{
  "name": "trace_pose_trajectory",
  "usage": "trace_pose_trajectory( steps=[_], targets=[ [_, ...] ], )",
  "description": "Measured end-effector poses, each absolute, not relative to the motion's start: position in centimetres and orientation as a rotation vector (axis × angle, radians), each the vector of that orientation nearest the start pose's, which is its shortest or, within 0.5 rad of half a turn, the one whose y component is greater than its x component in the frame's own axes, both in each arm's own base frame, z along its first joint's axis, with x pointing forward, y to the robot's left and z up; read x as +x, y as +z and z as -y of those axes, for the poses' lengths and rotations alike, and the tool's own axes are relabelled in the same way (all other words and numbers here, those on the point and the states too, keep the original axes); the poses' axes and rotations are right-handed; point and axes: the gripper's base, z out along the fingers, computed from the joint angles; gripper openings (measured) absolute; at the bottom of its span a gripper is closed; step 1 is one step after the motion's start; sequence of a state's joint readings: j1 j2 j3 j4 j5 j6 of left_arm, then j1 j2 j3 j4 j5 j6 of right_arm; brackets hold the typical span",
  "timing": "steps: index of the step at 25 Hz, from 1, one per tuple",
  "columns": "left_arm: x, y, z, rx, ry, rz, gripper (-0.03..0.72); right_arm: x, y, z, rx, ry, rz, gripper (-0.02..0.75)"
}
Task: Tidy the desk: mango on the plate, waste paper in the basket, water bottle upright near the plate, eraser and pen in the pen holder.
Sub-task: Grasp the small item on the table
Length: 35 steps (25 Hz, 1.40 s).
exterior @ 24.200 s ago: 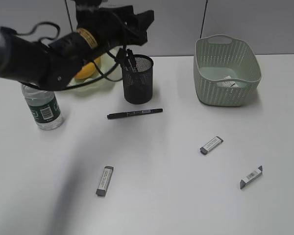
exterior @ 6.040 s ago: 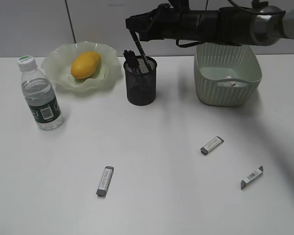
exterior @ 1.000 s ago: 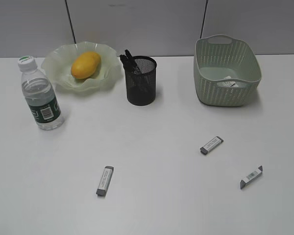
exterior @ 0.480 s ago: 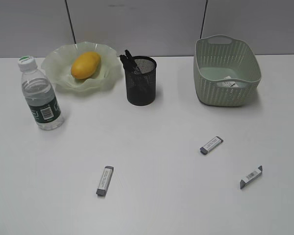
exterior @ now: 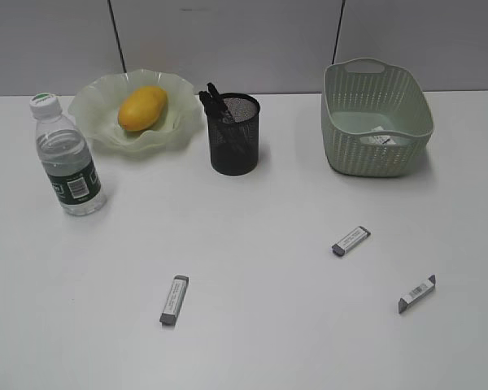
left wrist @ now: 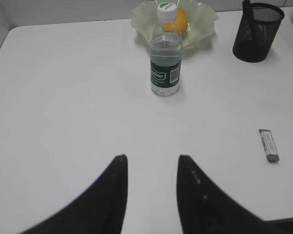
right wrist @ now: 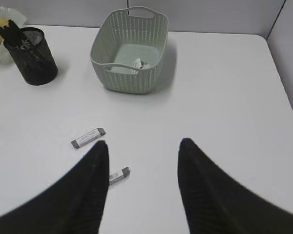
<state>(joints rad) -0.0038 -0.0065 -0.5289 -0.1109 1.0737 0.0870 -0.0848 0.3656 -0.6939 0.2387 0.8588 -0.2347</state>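
Erasers were the job left, both pincers empty.
Left pincer (left wrist: 150, 168) and right pincer (right wrist: 142, 151) stood part-open, gripping nothing; three erasers (exterior: 174, 300) lay on the surface at six o'clock of the pen holder (exterior: 234, 133), so a descent came next.

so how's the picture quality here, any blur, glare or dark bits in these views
Exterior view: even soft light, sharp throughout, faint shadows beside the pen holder and basket. Left wrist view: the water bottle is crisp with small highlights, while the near black jaws are featureless and soft-edged. Right wrist view: the table is sharp, the jaws blurred and dark.
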Motion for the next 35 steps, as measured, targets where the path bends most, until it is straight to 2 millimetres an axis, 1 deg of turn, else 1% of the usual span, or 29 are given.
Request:
trace_pose_trajectory(
  steps=[6, 9, 13, 15, 35],
  targets=[
    [-1.0, 28.5, 0.9, 0.100, -0.079, -2.015, 0.243, 3.1, 31.0, -1.4, -0.110, 0.072, -1.959, 0.378],
    [-1.0, 28.5, 0.9, 0.100, -0.079, -2.015, 0.242, 2.0, 29.9, -1.5, -0.116, 0.071, -1.939, 0.378],
    [-1.0, 28.5, 0.9, 0.100, -0.079, -2.015, 0.242, 0.3, 29.8, -1.7, -0.122, 0.063, -1.848, 0.377],
    [-1.0, 28.5, 0.9, 0.100, -0.079, -2.015, 0.242, -0.1, 29.8, -1.7, -0.124, 0.063, -1.828, 0.377],
    [-1.0, 28.5, 0.9, 0.100, -0.079, -2.015, 0.241, -0.2, 29.8, -1.7, -0.121, 0.057, -1.823, 0.377]
  ],
)
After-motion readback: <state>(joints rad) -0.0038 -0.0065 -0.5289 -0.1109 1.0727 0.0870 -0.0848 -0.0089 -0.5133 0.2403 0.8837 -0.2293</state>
